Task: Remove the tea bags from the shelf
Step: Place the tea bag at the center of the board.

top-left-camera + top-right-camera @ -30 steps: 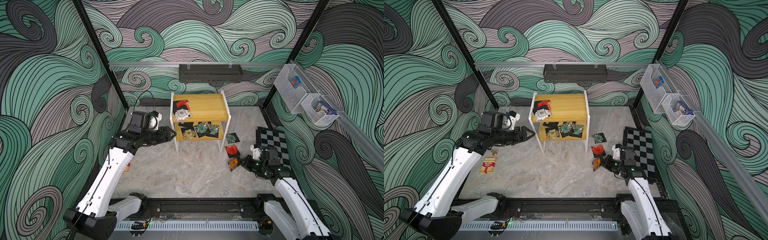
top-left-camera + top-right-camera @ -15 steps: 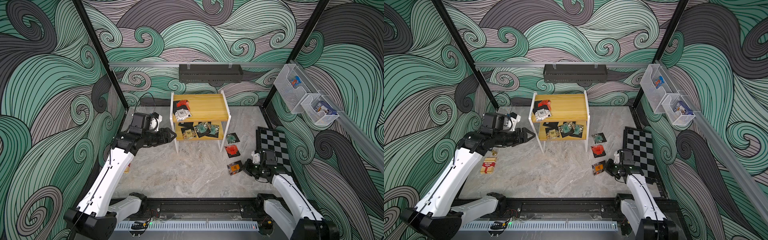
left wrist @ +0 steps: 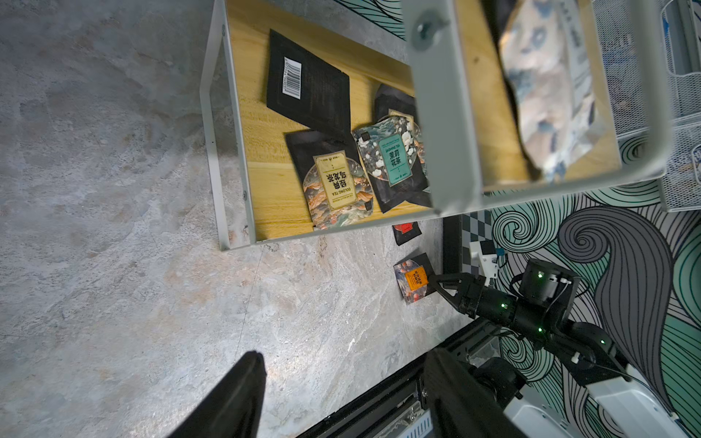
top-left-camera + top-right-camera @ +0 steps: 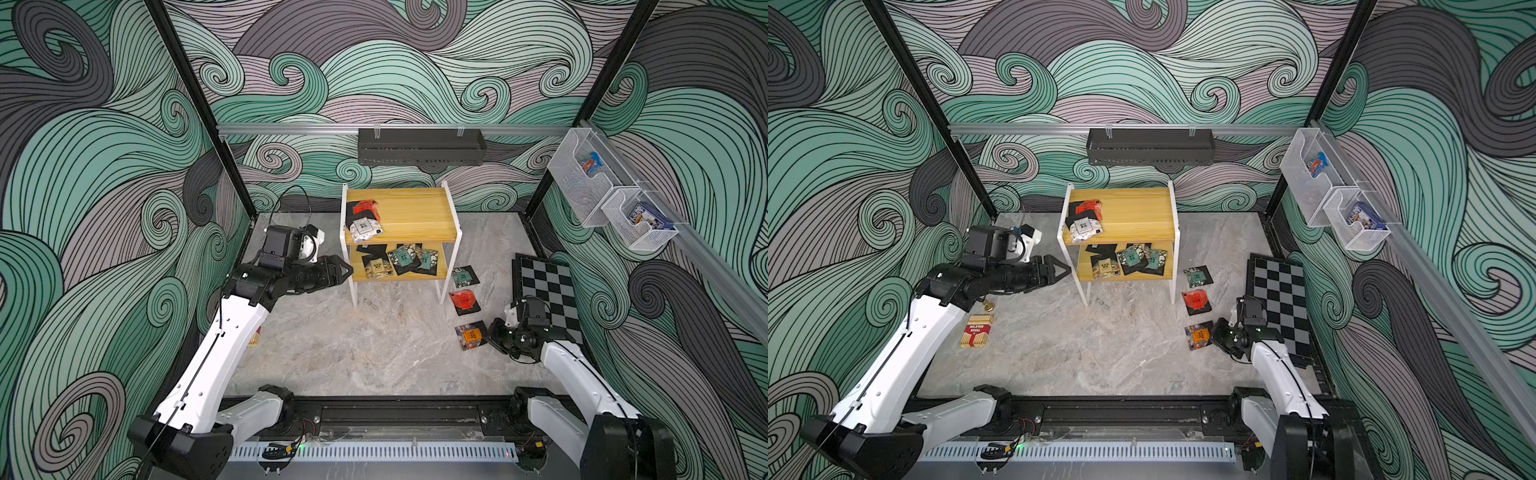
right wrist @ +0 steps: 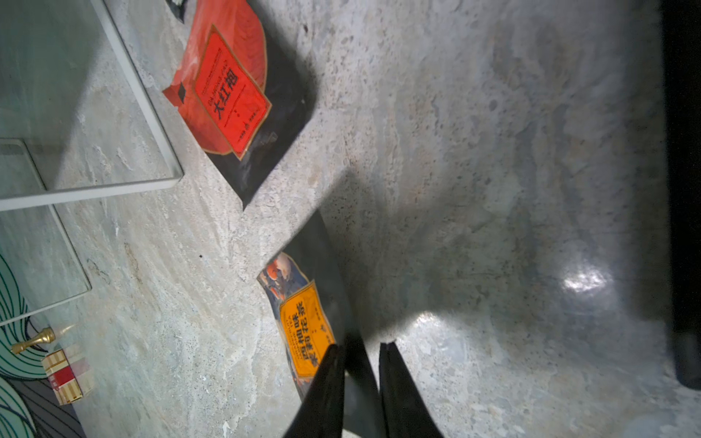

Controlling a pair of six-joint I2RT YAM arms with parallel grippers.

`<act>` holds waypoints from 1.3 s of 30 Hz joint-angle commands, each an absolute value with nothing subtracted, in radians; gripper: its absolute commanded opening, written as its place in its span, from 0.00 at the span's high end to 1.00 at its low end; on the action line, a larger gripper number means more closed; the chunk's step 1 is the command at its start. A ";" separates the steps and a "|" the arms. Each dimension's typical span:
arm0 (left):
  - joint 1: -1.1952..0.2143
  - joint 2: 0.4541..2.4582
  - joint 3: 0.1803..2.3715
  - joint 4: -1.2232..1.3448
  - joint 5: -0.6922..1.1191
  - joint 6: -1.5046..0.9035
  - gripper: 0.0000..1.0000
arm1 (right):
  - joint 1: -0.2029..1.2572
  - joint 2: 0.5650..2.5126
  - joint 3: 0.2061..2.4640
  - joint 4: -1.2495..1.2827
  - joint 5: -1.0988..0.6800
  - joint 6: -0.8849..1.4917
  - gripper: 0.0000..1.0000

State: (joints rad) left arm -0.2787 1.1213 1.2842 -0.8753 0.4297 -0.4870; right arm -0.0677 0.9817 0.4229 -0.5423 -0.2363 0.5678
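Three tea bags (image 4: 464,300) lie on the floor (image 4: 374,353). R gripper (image 5: 361,347): jaws slightly parted round orange bag (image 5: 303,326) edge, prob. releasing. L gripper (image 4: 348,271) gapes empty beside shelf (image 4: 415,212), both tiers stocked. Next: L pinches a lower-tier bag.

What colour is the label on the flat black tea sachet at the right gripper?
Orange label, clearest in right wrist view.

Shelf (image 4: 1133,208) w/ tea bags (image 4: 1129,259) on both boards; right gripper (image 4: 1216,334) at edge of orange tea bag (image 4: 1198,336) on surface (image 4: 1100,353).
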 commanded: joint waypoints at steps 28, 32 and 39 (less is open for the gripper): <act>-0.287 1.108 1.360 -0.894 0.417 -0.480 0.30 | -0.003 0.873 0.768 -0.752 -0.164 0.419 0.35; -0.287 1.113 1.380 -0.899 0.409 -0.485 0.30 | 0.067 0.840 0.848 -0.752 -0.140 0.372 0.33; -0.287 1.122 1.421 -0.886 0.372 -0.522 0.30 | 0.196 0.823 0.994 -0.756 -0.147 0.238 0.32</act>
State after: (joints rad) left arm -0.2802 1.1221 1.3724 -0.8829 0.3916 -0.5064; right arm 0.1589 0.8307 0.9485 -0.7456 -0.1570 0.3233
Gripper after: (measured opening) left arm 0.702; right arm 0.682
